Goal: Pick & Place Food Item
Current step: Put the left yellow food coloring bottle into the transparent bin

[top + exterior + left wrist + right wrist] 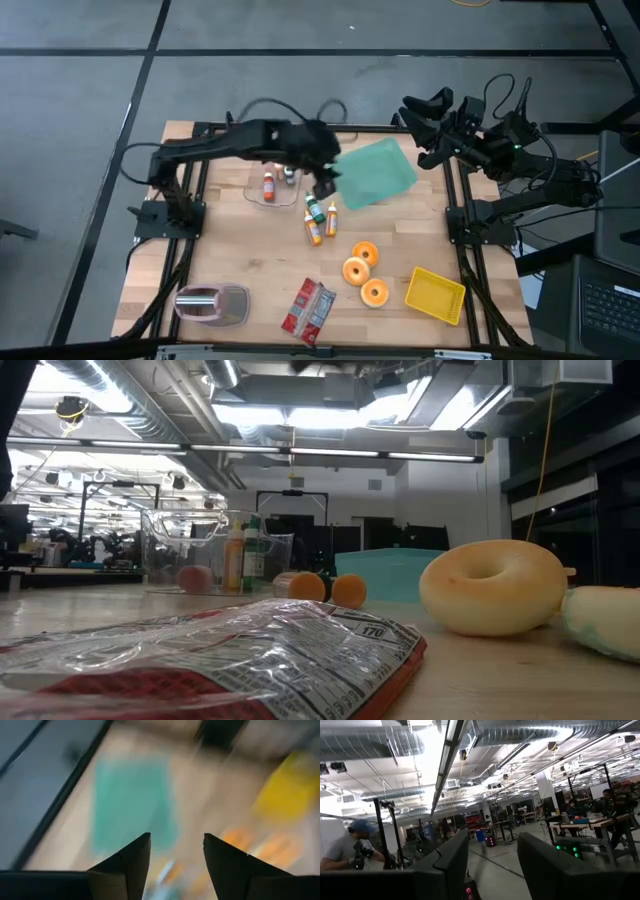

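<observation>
Three orange donuts (362,270) lie on the wooden table (240,250) right of the middle; the low view shows one donut (492,585) close up. Small sauce bottles (318,220) lie beside a teal tray (378,172), and more bottles stand in a clear container (270,186). A red snack packet (307,309) lies at the near edge. My left gripper (323,188) hangs open above the loose bottles at the teal tray's left edge, with nothing between its fingers (131,857). My right gripper (420,130) is raised at the far right, open and pointing up into the room (492,842).
A yellow tray (435,293) sits at the near right and a pink-and-clear object (212,303) at the near left. Black frame rails (190,200) run along the table's sides. A person (342,851) stands in the room beyond the table.
</observation>
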`<state>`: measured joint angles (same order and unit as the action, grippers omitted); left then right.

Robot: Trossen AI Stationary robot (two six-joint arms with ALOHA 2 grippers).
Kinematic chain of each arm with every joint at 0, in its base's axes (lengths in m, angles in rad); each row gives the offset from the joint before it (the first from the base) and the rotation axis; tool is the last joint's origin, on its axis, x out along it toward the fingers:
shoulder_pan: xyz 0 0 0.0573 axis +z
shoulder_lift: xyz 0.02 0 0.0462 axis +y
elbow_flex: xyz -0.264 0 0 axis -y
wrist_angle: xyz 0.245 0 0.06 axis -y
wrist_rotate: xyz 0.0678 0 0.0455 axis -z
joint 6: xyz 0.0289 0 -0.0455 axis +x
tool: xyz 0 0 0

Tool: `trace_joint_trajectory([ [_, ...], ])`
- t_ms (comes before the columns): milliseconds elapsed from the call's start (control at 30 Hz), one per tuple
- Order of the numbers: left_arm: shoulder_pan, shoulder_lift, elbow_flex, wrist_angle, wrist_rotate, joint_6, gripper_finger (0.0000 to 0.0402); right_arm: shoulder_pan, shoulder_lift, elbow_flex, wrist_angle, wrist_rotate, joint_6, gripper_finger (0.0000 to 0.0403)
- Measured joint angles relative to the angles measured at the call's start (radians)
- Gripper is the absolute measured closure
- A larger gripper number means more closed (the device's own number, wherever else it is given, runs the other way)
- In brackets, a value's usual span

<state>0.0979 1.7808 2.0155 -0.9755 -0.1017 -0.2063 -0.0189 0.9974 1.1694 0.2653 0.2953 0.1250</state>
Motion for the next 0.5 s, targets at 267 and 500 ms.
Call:
trace_joint_trajectory([
  [267, -0.072, -0.018, -0.009, 0.322, -0.053, -0.174, 0.0223, 0.003, -0.010, 0.000, -0.187, 0.125, -0.054, 0.0234],
  [500, -0.157, 0.005, -0.344, 0.720, -0.228, -0.382, 0.0222, 0.003, -0.060, 0.000, -0.410, 0.317, -0.105, 0.0234],
])
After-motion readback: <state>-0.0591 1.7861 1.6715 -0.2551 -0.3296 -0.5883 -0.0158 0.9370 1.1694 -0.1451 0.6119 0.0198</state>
